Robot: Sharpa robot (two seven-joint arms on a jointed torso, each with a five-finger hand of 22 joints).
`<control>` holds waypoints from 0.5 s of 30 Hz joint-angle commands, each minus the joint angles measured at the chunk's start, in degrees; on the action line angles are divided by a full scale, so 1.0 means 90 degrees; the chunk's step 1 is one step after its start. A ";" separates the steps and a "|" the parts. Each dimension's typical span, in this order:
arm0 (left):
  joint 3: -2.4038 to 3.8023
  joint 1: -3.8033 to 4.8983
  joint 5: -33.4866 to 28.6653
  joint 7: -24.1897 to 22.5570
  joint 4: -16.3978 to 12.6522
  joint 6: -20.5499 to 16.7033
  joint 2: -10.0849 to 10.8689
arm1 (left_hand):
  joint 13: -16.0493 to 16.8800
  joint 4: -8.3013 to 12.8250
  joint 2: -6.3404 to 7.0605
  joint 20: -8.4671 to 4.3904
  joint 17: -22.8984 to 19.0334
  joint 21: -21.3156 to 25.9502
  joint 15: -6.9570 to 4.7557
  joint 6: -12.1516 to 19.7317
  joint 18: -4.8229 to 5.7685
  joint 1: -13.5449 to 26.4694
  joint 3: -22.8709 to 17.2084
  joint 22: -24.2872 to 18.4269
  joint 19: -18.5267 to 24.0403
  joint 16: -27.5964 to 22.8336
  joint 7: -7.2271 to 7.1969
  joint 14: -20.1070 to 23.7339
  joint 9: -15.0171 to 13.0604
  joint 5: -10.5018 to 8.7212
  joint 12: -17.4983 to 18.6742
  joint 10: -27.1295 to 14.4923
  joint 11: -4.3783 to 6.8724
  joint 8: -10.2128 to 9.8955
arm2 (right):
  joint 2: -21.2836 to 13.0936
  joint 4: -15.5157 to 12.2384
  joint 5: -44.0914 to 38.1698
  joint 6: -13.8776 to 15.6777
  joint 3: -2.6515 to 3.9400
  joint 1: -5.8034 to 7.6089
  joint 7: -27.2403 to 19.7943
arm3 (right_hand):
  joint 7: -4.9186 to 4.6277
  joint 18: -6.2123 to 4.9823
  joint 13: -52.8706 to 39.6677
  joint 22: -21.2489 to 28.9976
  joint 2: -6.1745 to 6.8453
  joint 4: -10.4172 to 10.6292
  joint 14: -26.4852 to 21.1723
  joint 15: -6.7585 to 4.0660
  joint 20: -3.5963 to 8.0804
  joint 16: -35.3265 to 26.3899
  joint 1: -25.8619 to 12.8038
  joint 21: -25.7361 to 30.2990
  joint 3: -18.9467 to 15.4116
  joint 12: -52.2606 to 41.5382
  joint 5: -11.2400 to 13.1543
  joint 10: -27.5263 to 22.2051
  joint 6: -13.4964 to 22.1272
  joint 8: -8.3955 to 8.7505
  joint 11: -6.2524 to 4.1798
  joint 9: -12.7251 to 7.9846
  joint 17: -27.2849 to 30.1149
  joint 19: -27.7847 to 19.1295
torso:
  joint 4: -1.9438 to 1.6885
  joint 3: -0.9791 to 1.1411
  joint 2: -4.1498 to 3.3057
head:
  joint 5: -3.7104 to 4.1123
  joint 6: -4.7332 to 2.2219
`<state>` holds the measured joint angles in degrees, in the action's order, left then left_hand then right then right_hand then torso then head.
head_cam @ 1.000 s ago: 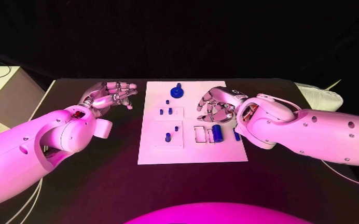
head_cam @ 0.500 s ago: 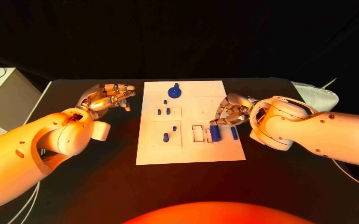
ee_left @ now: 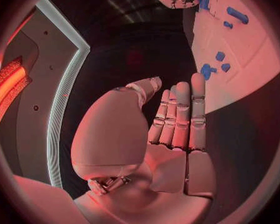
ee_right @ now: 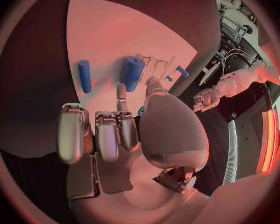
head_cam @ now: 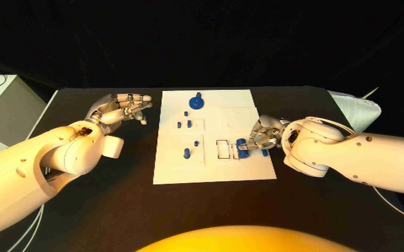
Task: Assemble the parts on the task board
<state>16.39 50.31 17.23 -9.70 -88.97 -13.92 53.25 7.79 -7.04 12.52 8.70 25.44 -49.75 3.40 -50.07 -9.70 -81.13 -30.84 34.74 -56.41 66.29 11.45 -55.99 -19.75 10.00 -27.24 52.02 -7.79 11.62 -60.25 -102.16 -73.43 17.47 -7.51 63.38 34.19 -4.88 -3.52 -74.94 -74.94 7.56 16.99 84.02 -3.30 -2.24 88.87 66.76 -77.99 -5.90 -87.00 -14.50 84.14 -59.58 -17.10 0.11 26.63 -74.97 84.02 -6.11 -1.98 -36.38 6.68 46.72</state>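
**Q:** Right hand [head_cam: 263, 136] first: what does the head view give?

**A:** It hovers low at the task board's [head_cam: 215, 170] right edge, fingertips meeting the thick blue cylinder [head_cam: 242, 149] beside the board's rectangular slots. Whether it truly grips that piece cannot be told from there. A slimmer blue bar [head_cam: 264, 152] lies just right of the cylinder. The left hand [head_cam: 122, 107] sits off the board's left edge, fingers loosely curled, holding nothing.

**Q:** And the left wrist view?

**A:** The left hand [ee_left: 171, 134] shows flat, fingers straight and side by side, empty, with the board [ee_left: 239, 79] and its blue parts beyond the fingertips.

**Q:** The right wrist view?

**A:** One fingertip and the thumb reach the thick blue cylinder [ee_right: 132, 72] on the board [ee_right: 109, 30]; the other fingers are curled back. The slim bar [ee_right: 84, 75] lies apart from it.

**Q:** How should the step go?

**A:** Probably by closing squarely across the cylinder's sides so it cannot roll, lifting clear of the bar, then aligning it over its seat before pressing.

**Q:** Any writing?

**A:** None readable.
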 commanded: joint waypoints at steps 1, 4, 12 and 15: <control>0.0006 -0.0003 -0.0031 -0.0098 -0.0023 0.0096 0.0004 | -0.0007 -0.0047 0.0000 -0.0004 0.0004 0.0036 0.0012 -0.0012 -0.0098 -0.0052 -0.0008 -0.0007 -0.0053 -0.0006 0.0001 0.0038 -0.0010 0.0034 -0.0022 -0.0038 -0.0004 0.0020 | 0.0048 0.0037 -0.0278 -0.0052 -0.0002 -0.0059 0.0275 | 0.0032 0.0089 -0.1435 -0.0695 0.0000 0.0004 0.0607 -0.0045 0.0012 0.0039 -0.0087 -0.0027 -0.0072 -0.0024 0.0037 0.0470 -0.0008 -0.0028 0.0010 0.0012 -0.1398 0.0336 | -0.0008 0.0011 -0.0001 | -0.0009 0.0016; 0.0006 -0.0004 -0.0031 -0.0094 -0.0021 0.0094 0.0013 | -0.0007 -0.0047 0.0000 -0.0004 0.0004 0.0036 0.0012 -0.0012 -0.0098 -0.0052 -0.0008 -0.0007 -0.0053 -0.0006 0.0001 0.0038 -0.0010 0.0034 -0.0022 -0.0038 -0.0004 0.0020 | 0.0132 0.0096 -0.0333 0.0031 -0.0002 -0.0122 0.0298 | 0.0033 0.0087 -0.1410 -0.0694 0.0008 0.0004 0.0606 -0.0046 0.0012 0.0037 -0.0132 -0.0023 -0.0116 0.0011 0.0060 0.0450 -0.0007 -0.0033 0.0010 0.0020 -0.1393 0.0334 | 0.0005 0.0012 -0.0006 | -0.0018 0.0021; 0.0006 -0.0005 -0.0031 -0.0083 -0.0014 0.0097 0.0016 | -0.0008 -0.0063 -0.0005 -0.0003 0.0004 0.0039 0.0013 -0.0012 -0.0097 -0.0040 -0.0005 -0.0009 -0.0053 -0.0005 0.0002 0.0037 -0.0011 0.0034 -0.0026 -0.0038 -0.0005 0.0020 | 0.0334 0.0241 -0.0371 0.0144 -0.0002 -0.0211 0.0321 | 0.0033 0.0088 -0.1409 -0.0697 0.0009 0.0006 0.0604 -0.0046 0.0012 0.0034 -0.0167 -0.0024 -0.0141 0.0015 0.0072 0.0449 -0.0006 -0.0037 0.0009 0.0025 -0.1385 0.0333 | -0.0003 0.0013 -0.0006 | -0.0007 0.0034; 0.0006 -0.0006 -0.0031 -0.0078 -0.0011 0.0094 0.0018 | -0.0008 -0.0076 -0.0011 -0.0002 0.0004 0.0042 0.0014 -0.0012 -0.0097 -0.0030 -0.0004 -0.0010 -0.0053 -0.0005 0.0002 0.0037 -0.0011 0.0036 -0.0028 -0.0038 -0.0005 0.0020 | 0.0383 0.0294 -0.0362 0.0145 -0.0002 -0.0239 0.0326 | 0.0033 0.0088 -0.1409 -0.0697 0.0009 0.0006 0.0604 -0.0046 0.0012 0.0034 -0.0167 -0.0024 -0.0141 0.0015 0.0072 0.0449 -0.0006 -0.0037 0.0009 0.0025 -0.1385 0.0333 | -0.0005 0.0012 -0.0008 | -0.0007 0.0045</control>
<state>16.39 50.27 17.22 -9.72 -88.96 -13.91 53.45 7.79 -7.36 12.52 8.70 25.44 -49.76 3.40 -50.07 -9.70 -81.13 -30.83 34.74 -56.41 66.29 11.45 -55.99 -19.79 10.00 -27.24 52.02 -7.79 11.62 -56.95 -99.62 -75.61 18.38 -7.53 61.36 36.60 -4.89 -3.52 -74.93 -74.92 7.66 17.02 84.02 -3.30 -2.25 88.87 65.71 -77.99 -6.96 -87.00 -14.17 84.13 -59.58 -17.08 0.11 26.78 -74.96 84.01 -6.11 -1.86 -36.43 6.60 47.08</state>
